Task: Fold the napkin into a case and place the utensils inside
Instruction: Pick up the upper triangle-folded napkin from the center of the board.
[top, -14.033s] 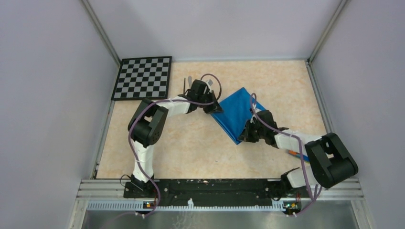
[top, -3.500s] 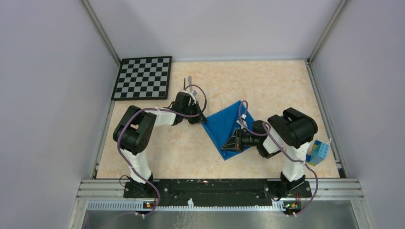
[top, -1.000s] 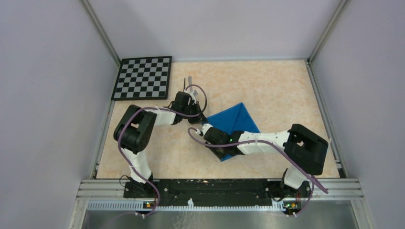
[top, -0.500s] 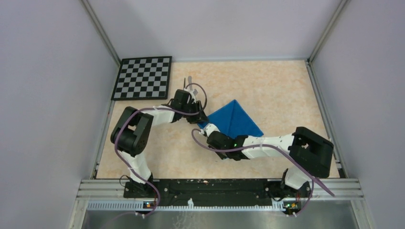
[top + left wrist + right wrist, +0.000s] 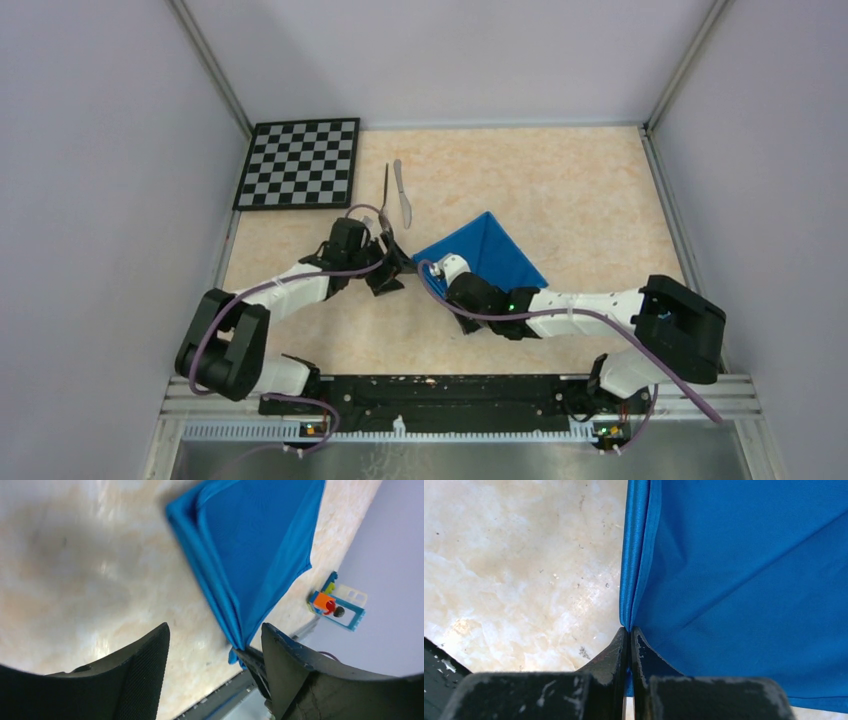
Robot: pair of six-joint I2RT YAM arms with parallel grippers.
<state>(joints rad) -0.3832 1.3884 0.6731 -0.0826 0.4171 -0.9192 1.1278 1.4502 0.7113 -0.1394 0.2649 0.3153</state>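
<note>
Right hand (image 5: 629,632) pinches the napkin (image 5: 734,555) at its folded edge — left hand (image 5: 214,640) gapes wide, empty, nearby.

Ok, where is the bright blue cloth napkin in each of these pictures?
Top external: the bright blue cloth napkin is a triangle near the middle, just right of centre.
Left wrist: the napkin fills the upper middle and narrows to a corner lower down.
Right wrist: the napkin covers the right side.
Shared landmark: the black right gripper is pinching the napkin's layered edge, with the pale marbled tabletop beside it.
</note>
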